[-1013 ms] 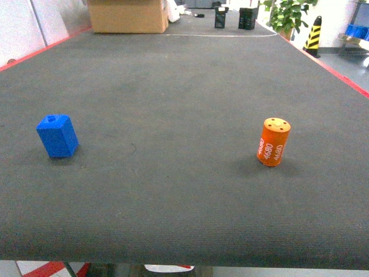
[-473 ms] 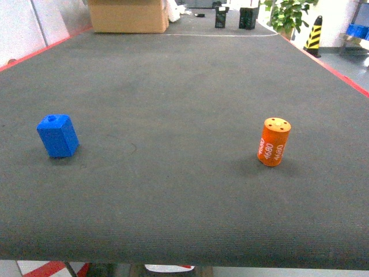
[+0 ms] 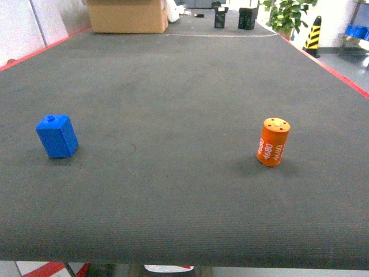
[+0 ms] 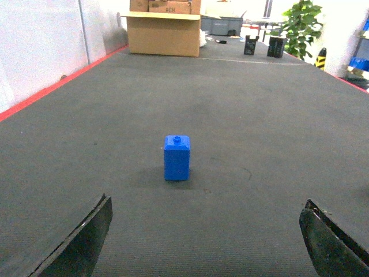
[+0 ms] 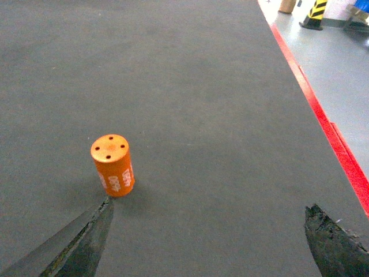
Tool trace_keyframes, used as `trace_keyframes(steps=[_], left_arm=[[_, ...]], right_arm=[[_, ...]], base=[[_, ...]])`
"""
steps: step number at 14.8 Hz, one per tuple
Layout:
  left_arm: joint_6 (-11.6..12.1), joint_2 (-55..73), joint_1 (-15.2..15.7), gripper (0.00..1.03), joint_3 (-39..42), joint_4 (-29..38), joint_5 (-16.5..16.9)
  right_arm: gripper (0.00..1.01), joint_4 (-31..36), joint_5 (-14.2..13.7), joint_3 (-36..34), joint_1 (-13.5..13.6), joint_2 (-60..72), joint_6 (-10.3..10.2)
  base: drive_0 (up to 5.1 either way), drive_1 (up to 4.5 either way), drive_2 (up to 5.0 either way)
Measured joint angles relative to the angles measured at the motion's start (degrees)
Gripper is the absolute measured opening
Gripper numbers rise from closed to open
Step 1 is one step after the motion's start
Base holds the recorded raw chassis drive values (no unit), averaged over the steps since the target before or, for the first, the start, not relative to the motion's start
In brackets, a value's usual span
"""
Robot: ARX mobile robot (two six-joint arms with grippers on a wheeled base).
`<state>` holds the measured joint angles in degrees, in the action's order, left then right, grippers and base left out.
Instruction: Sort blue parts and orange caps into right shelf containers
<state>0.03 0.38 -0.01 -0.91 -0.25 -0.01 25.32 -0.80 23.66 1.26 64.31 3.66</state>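
A small blue part stands upright on the dark mat at the left. In the left wrist view the blue part is ahead of my left gripper, slightly left of centre, well beyond the fingertips. That gripper is open and holds nothing. An orange cap printed "4680" stands upright at the right. In the right wrist view the orange cap sits just beyond the left fingertip of my open right gripper, outside the gap. A sliver of blue shelf containers shows far right. Neither gripper appears in the head view.
The dark mat has red edge strips on both sides and its near edge at the bottom. At the far end stand a cardboard box, two black items, a plant and a yellow-black cone.
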Motion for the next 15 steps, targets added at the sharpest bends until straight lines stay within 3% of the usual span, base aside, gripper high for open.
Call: trace_keyframes(steps=[1, 5, 8, 12, 15], left_arm=[[-0.02, 0.00, 0.00, 0.98, 0.00, 0.02, 0.00], [-0.02, 0.00, 0.00, 0.98, 0.00, 0.00, 0.00], [0.00, 0.00, 0.00, 0.98, 0.00, 0.02, 0.00], [0.00, 0.00, 0.00, 0.98, 0.00, 0.00, 0.00], [0.00, 0.00, 0.00, 0.98, 0.00, 0.00, 0.00]], right_arm=[[0.98, 2.19, 0.44, 5.44, 0.79, 8.28, 0.52], [0.98, -0.92, 0.68, 26.10, 6.23, 34.32, 0.68], [0.98, -4.59, -1.36, 37.94, 9.64, 45.44, 0.35], [0.98, -9.25, -2.97, 46.51, 10.49, 53.62, -2.36], [0.95, -10.08, -4.33, 47.78, 12.02, 57.22, -3.34]], base=[[0.0, 0.00, 0.0], [0.0, 0.00, 0.0], [0.0, 0.00, 0.0], [0.0, 0.00, 0.0], [0.0, 0.00, 0.0]])
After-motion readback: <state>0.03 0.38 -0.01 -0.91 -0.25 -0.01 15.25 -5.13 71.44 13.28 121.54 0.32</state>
